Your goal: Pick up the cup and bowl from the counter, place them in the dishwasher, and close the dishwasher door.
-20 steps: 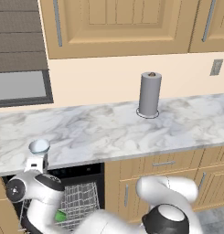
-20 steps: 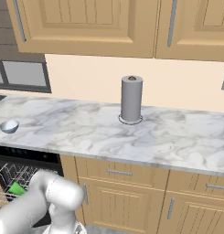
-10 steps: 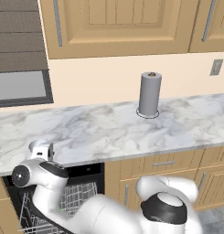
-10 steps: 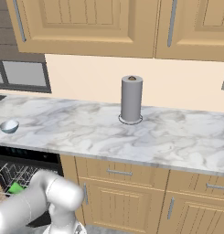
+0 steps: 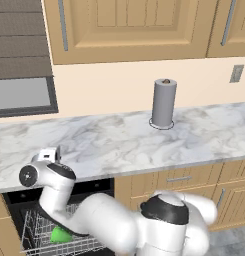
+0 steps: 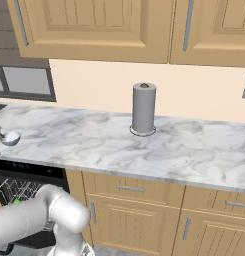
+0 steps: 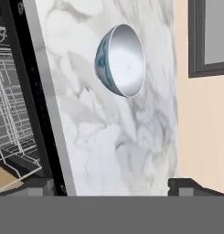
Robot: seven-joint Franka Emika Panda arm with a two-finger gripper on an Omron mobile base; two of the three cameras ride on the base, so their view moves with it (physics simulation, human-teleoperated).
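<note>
Compared with a second ago, your arm is riding higher: in the left base view its wrist, which was down in front of the dishwasher opening, is now sitting level with the front edge of the counter, covering the spot where the bowl was showing before. Your gripper is looking along the marble with its two dark fingertips standing wide apart, and nothing is lying between them or touching them. In the hand view you are seeing the bowl ahead of the tips and apart from them, resting on the counter near its front edge, its pale inside turned toward the wall side of the frame. In the right base view the same bowl is sitting at the far left end of the counter, above the dishwasher. Your cup is lying in the white wire rack of the dishwasher, partly behind the arm. Your paper-towel roll is standing upright on the counter near the back wall, well apart from the bowl. From these views you can tell that the dishwasher door is standing open.
</note>
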